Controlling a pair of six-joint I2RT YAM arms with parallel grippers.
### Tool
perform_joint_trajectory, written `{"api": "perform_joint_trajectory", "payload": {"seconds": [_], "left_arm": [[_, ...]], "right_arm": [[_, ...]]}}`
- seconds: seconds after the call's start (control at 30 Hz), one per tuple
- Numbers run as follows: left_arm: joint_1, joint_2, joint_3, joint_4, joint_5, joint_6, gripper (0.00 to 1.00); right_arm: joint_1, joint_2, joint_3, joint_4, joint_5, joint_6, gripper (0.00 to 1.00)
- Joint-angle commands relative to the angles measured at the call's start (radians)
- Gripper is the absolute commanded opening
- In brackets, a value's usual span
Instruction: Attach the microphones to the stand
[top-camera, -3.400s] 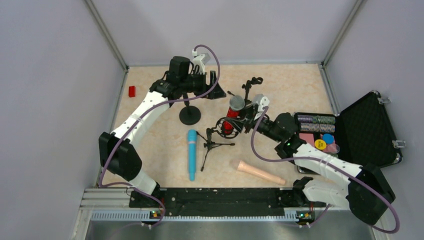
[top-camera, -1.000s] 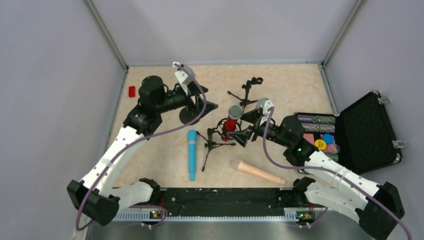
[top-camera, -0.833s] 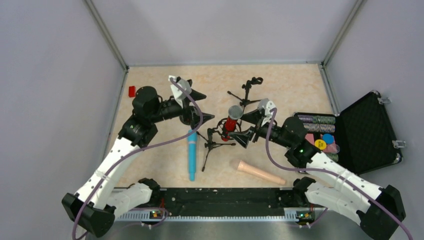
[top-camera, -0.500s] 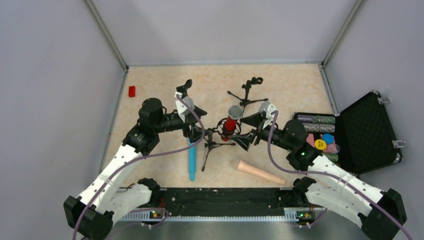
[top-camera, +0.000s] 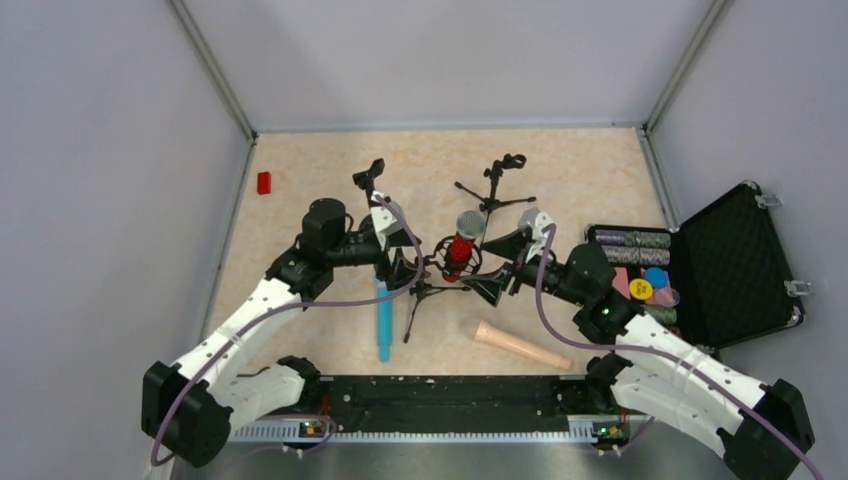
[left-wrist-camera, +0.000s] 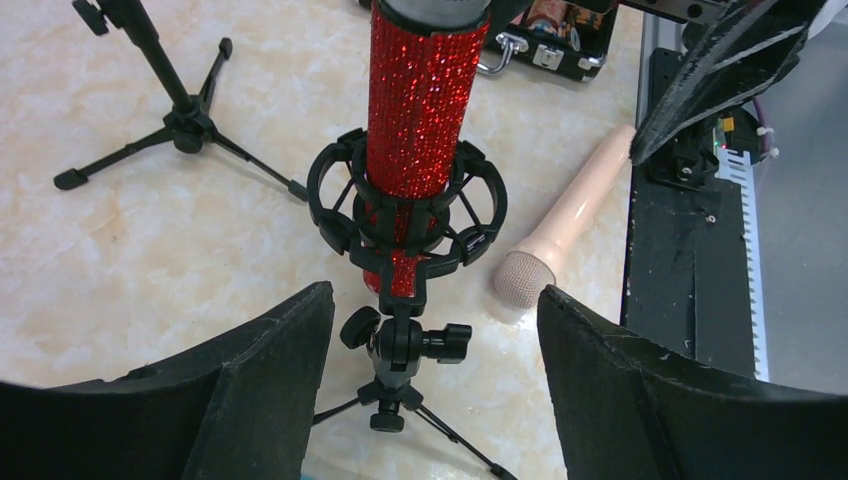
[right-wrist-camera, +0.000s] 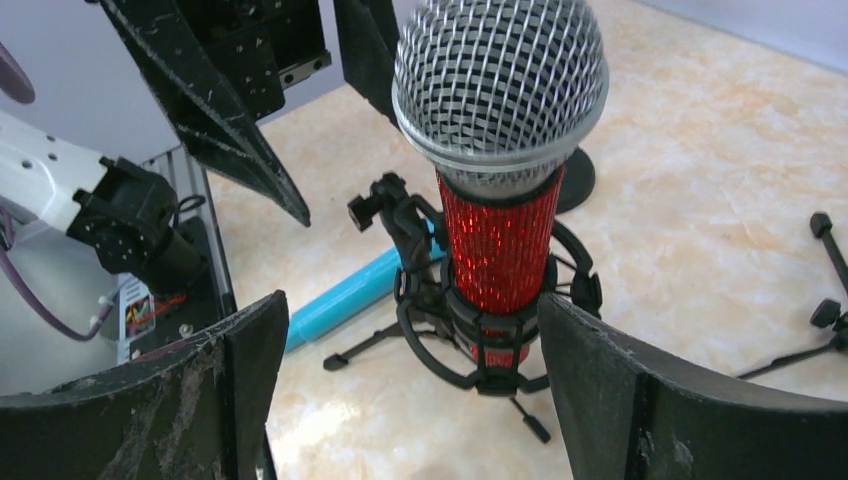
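The glittery red microphone (top-camera: 461, 247) with a silver mesh head stands upright in the black shock mount (left-wrist-camera: 405, 205) of a small tripod stand (top-camera: 424, 288). My left gripper (top-camera: 407, 262) is open, its jaws on either side of the stand's swivel joint (left-wrist-camera: 402, 345) under the mount, touching nothing. From the opposite side my right gripper (top-camera: 497, 267) is open, facing the red microphone (right-wrist-camera: 498, 245), clear of it. The light-blue microphone (top-camera: 383, 318) lies flat left of the tripod. The peach microphone (top-camera: 520, 345) lies near the front.
A second tripod stand (top-camera: 491, 190) with an empty clip stands behind. The clip (top-camera: 369, 177) of a round-base stand rises behind my left arm. An open black case (top-camera: 742, 255) with chips sits right. A red block (top-camera: 264, 183) lies far left.
My left arm has swung from the round-base stand at the back forward to the red microphone's tripod. My right gripper has drawn back a little from the microphone.
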Motion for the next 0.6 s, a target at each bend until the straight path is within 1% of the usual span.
{"api": "perform_joint_trajectory", "payload": {"seconds": [0.0,0.13,0.37,0.57], "left_arm": [[-0.016,0.035,0.006,0.040,-0.013,0.028,0.78],[-0.038,0.052,0.014,0.015,-0.089,0.049,0.77],[-0.064,0.091,0.016,-0.028,-0.127,0.078,0.75],[-0.080,0.116,0.026,-0.049,-0.185,0.090,0.68]], "right_arm": [[0.005,-0.020,-0.020,0.055,-0.008,0.032,0.91],[0.006,-0.023,-0.031,0.067,-0.010,0.036,0.91],[0.005,-0.014,-0.031,0.078,-0.001,0.023,0.92],[0.006,-0.003,-0.041,0.120,-0.015,0.026,0.92]]}}
